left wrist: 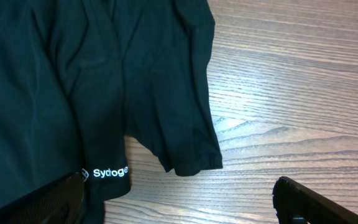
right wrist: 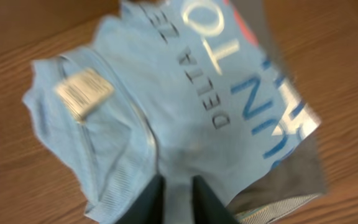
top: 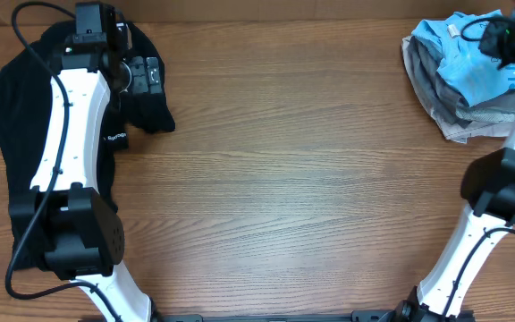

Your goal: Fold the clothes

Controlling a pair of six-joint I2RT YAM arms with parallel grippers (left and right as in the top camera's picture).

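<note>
Overhead: black shirt [top: 12, 107] lies spread at the far left of the tabletop [top: 284, 161], mostly under the left arm, with the left claw [top: 141, 73] over its upper right edge. Light blue T-shirt [top: 481, 76] sits bunched at the far right corner on a grey cloth [top: 436, 103], with the right claw [top: 494, 43] on top of it. Left wrist: black shirt fills the left half, its hem lying on the wood. A small white logo [left wrist: 109, 172] shows near the bottom. The claw's fingers [left wrist: 309, 199] stand wide apart, nothing between them. Right wrist: blurry. The T-shirt is crumpled, with a white neck tag [right wrist: 84, 93] at left and printed lettering [right wrist: 219, 93] across the middle. The claw is narrow, and there is nothing between the fingers.
</note>
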